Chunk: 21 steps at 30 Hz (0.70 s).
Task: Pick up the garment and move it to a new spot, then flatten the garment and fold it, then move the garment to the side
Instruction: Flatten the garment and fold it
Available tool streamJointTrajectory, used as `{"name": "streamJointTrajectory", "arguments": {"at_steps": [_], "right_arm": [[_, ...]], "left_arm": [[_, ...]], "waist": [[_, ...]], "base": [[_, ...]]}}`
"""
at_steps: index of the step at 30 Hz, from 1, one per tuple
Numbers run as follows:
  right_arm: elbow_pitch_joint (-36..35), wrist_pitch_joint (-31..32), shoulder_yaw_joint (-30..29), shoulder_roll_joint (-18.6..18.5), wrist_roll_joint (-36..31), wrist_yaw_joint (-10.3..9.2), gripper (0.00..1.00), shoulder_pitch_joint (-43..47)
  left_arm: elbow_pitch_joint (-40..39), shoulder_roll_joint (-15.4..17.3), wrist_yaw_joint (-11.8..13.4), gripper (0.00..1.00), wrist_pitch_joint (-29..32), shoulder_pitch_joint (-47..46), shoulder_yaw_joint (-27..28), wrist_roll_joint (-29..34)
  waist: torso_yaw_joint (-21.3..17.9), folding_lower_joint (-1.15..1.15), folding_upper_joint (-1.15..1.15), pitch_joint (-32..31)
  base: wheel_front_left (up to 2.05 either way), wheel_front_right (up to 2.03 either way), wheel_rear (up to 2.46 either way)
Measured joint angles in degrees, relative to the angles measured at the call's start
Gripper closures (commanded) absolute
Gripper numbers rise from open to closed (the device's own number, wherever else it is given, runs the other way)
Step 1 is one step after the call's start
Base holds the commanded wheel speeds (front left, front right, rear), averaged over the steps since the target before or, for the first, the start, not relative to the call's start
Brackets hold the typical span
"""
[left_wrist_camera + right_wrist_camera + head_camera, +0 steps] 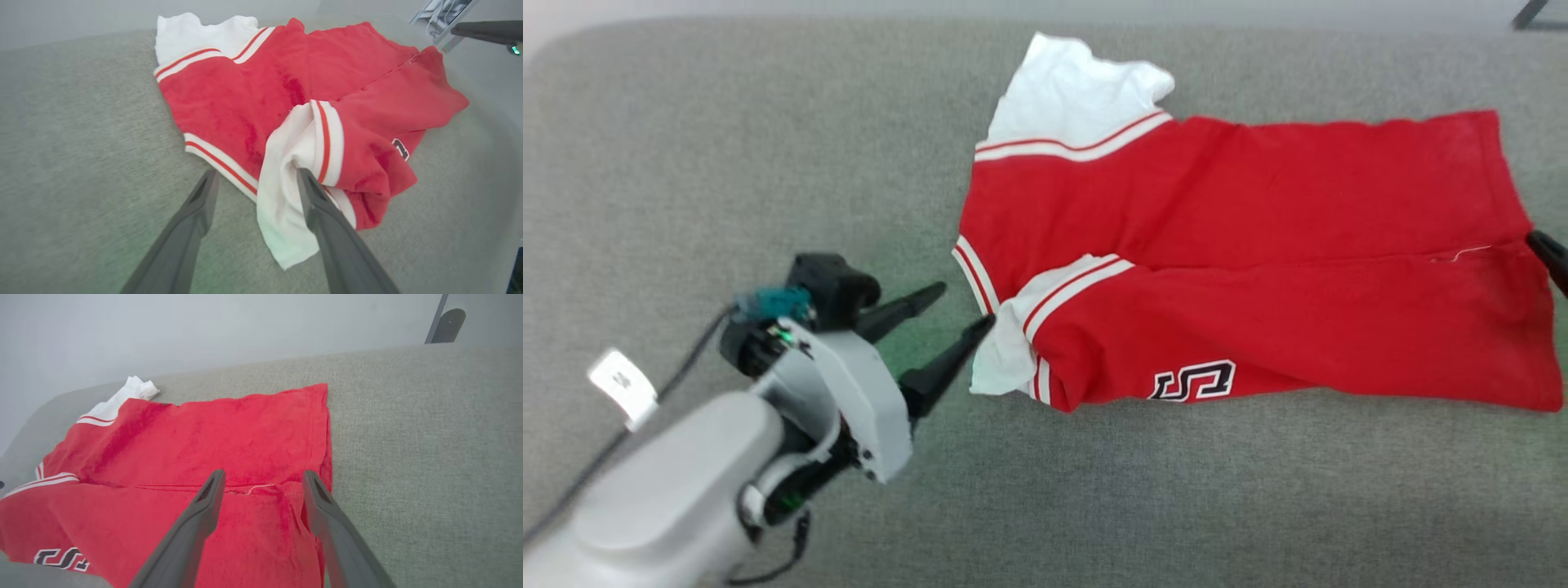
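Observation:
The garment (1258, 245) lies on the grey surface (727, 163), folded lengthwise with its hem to the right. Its white sleeves sit at the left end, and part of the black number (1192, 381) shows on the near folded edge. My left gripper (968, 303) is open at that left end. In the left wrist view the left gripper (257, 172) has one finger (310, 196) above the near white sleeve (286, 196) of the garment (265, 94). My right gripper (264, 473) is open above the hem corner of the garment (204, 445). One right fingertip (1550, 253) shows at the right edge of the head view.
The grey surface (429, 437) stretches wide to the left of and in front of the garment, and its rounded back edge meets a pale wall. A dark stand part (1531, 12) shows beyond the far right corner. A white tag (623, 384) hangs on my left arm's cable.

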Motion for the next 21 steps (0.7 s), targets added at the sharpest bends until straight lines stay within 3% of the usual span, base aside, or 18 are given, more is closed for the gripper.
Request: {"name": "streamJointTrajectory", "arguments": {"at_steps": [5, 10, 15, 21], "right_arm": [[0.3, -0.6, -1.0, 0.2, -0.3, 0.00, 0.00, 0.0], [0.0, -0.5, -2.1, 0.3, -0.4, 0.00, 0.00, 0.1], [-0.2, -0.4, -2.9, 0.4, -0.6, 0.00, 0.00, 0.0], [-0.7, -0.1, -3.4, 1.0, -0.9, 0.00, 0.00, -0.2]], "left_arm": [[-5.5, 4.7, 2.3, 0.00, 10.4, -2.9, 0.4, -3.2], [-9.7, 6.8, 5.8, 0.00, 23.2, -5.6, -1.3, -6.7], [-11.3, 5.7, 8.7, 0.00, 35.3, -7.5, -3.5, -12.1], [-8.4, 2.3, 10.6, 0.00, 40.3, -8.9, -4.1, -16.1]], "waist": [[0.2, 0.00, 0.00, -3.3], [0.6, 0.00, 0.00, -5.3], [0.4, 0.00, 0.00, -5.3], [-1.0, 0.00, 0.00, -3.9]], "base": [[0.00, 0.00, 0.00], [0.00, 0.00, 0.00], [0.00, 0.00, 0.00], [0.00, 0.00, 0.00]]}}
